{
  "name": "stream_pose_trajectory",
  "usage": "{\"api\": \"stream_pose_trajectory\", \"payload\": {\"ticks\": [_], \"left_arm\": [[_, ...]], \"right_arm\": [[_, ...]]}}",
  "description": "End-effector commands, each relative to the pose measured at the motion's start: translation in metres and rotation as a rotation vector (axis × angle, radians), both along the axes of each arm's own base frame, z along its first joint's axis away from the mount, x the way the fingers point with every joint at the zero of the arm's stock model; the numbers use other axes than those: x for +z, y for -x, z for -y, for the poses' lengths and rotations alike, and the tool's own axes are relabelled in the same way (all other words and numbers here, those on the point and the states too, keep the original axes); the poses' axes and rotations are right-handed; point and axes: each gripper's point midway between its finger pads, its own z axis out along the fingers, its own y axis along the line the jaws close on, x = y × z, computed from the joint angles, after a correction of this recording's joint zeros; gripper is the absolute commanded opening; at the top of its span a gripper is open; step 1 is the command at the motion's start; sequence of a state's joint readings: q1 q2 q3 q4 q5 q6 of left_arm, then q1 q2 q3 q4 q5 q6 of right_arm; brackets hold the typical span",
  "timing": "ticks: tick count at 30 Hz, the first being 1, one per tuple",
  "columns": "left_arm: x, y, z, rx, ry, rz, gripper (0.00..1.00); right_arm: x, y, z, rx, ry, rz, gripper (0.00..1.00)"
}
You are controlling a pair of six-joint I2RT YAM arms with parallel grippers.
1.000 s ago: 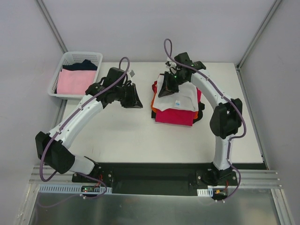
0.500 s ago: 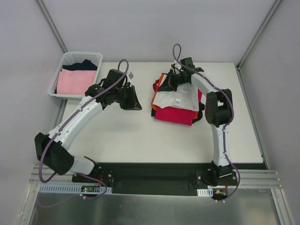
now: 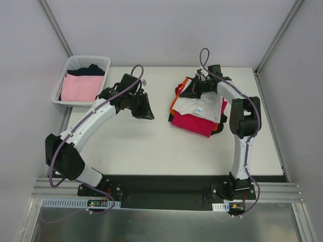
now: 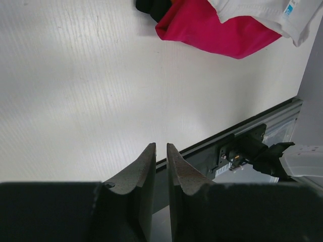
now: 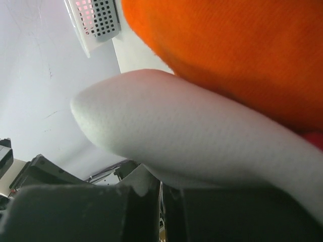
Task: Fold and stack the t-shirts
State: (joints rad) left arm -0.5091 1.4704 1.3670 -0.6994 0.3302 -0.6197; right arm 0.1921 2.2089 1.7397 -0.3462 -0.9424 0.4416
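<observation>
Pale walls close in a white counter [image 3: 151, 146]. On its far right half lies a stack [image 3: 198, 115] of shirts. The white shirt [image 3: 202, 107] is on top. The red shirt [image 3: 194, 125] under it shows along the near edge, and the orange shirt [image 3: 176, 102] peeks out at the left side and the near right corner. The black shirt [image 4: 151, 5] is seen only as scraps at the left side and the near right corner.

The right gripper [image 3: 194, 91] sits at the stack's far left corner, clenched on the white shirt's edge. In its wrist view a rolled fold of white cloth runs down into the closed fingers, and orange cloth fills the frame above. How much cloth lies between the fingers is hidden.

The left gripper [image 3: 146, 110] hangs over bare counter to the left of the stack, well apart from it. Its fingers are a narrow slit apart with nothing between them. Its wrist view catches only a corner of the red and white shirts, cut off at the top edge.

At the far left stands the basket [image 3: 75, 61]. It holds the pink shirt [image 3: 79, 86], with the navy shirt [image 3: 91, 69] behind it, mostly covered.
</observation>
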Motion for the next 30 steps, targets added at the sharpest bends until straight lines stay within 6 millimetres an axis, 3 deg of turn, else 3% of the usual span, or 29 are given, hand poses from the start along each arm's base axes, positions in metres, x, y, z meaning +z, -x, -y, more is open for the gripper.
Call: {"api": "stream_pose_trajectory", "payload": {"ticks": [1,10,18,30], "left_arm": [[0.015,-0.011,0.005,-0.016,0.012,0.03,0.14],[0.02,-0.025,0.018,-0.052,0.029,0.036,0.14],[0.019,-0.024,0.019,-0.076,0.032,0.039,0.15],[0.024,-0.029,0.023,-0.105,0.036,0.053,0.17]], "right_arm": [[-0.074,0.035,0.059,-0.093,0.21,-0.286,0.01],[-0.065,0.073,0.103,-0.085,0.298,-0.367,0.01],[-0.059,0.106,0.146,-0.088,0.42,-0.457,0.01],[-0.058,0.18,0.196,0.073,0.645,-0.632,0.01]]}}
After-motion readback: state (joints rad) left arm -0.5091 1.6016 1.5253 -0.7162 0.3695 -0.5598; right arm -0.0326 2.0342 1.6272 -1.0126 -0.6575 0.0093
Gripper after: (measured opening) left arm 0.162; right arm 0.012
